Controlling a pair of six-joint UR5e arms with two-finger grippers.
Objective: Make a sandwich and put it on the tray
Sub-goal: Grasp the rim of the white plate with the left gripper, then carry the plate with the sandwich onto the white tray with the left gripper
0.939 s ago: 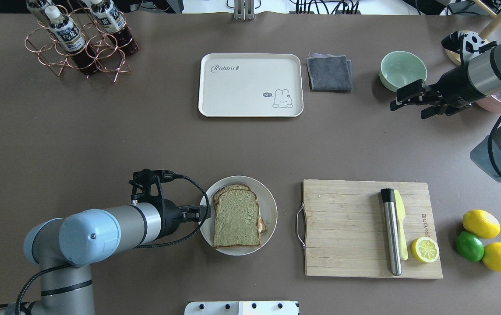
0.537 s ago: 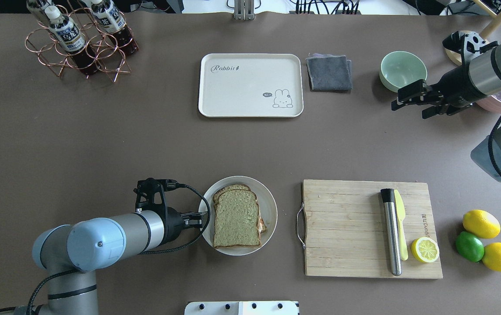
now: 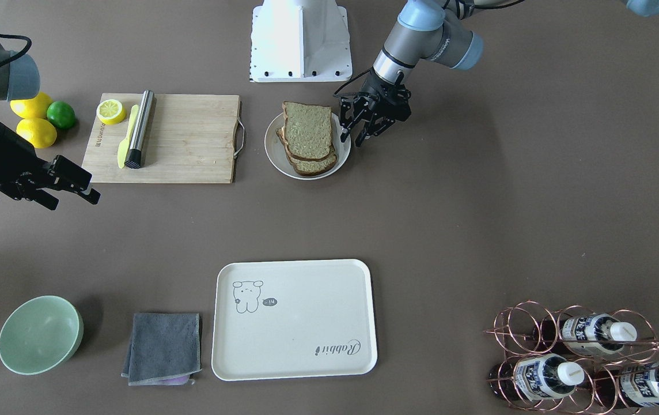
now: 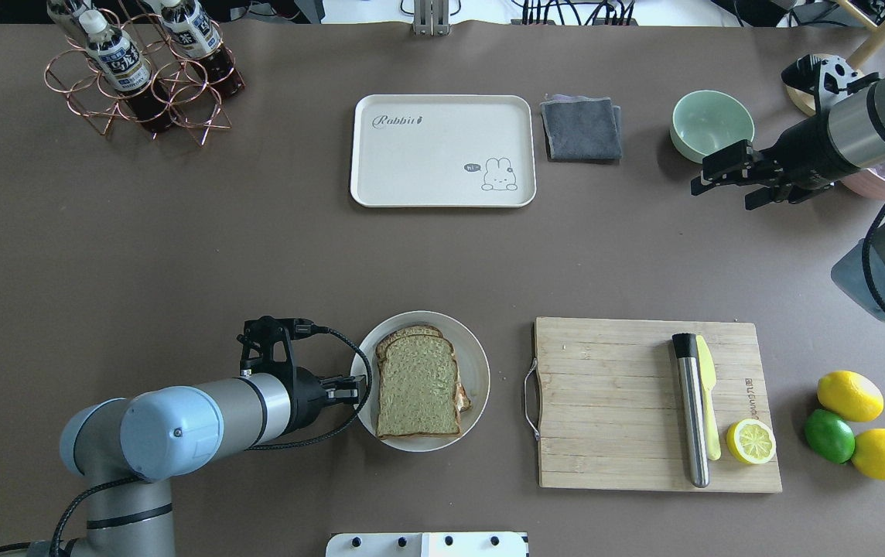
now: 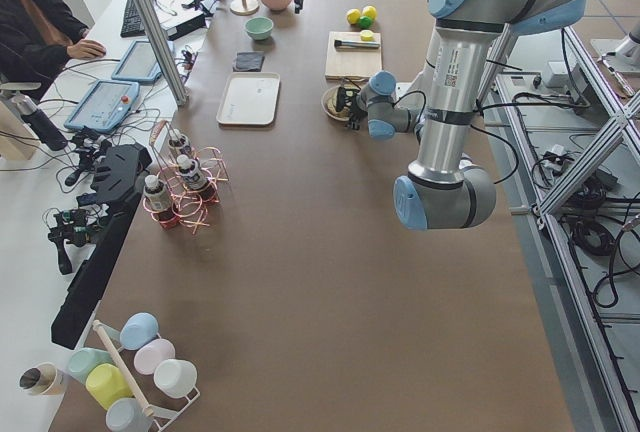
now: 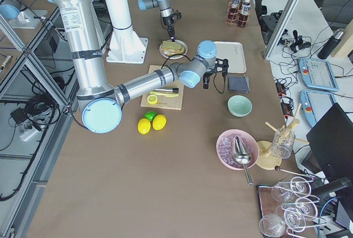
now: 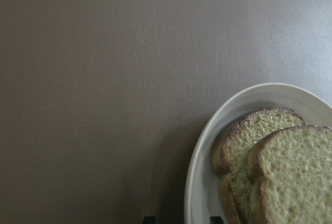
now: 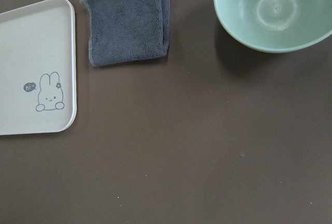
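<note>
The sandwich (image 4: pixel 418 387) lies on its round white plate (image 4: pixel 478 363) at the near side of the table, just beside the wooden cutting board (image 4: pixel 613 402). Its 2 slices of bread are stacked, and the upper slice is shifted a little, so the crust of the lower one shows behind it. The left gripper (image 3: pixel 352 139) is low at the left edge of the plate with its 2 fingers spread. In the left wrist view the rim of the plate passes between the fingertips, which are not pressed on it. The tray (image 4: pixel 427 166) is at the far side of the table, well apart from the plate. The right gripper (image 4: pixel 722 192) hangs above the table near the green bowl (image 4: pixel 712 124), with its fingers apart and nothing between them. A grey cloth (image 4: pixel 582 128) lies between the tray and the bowl.
</note>
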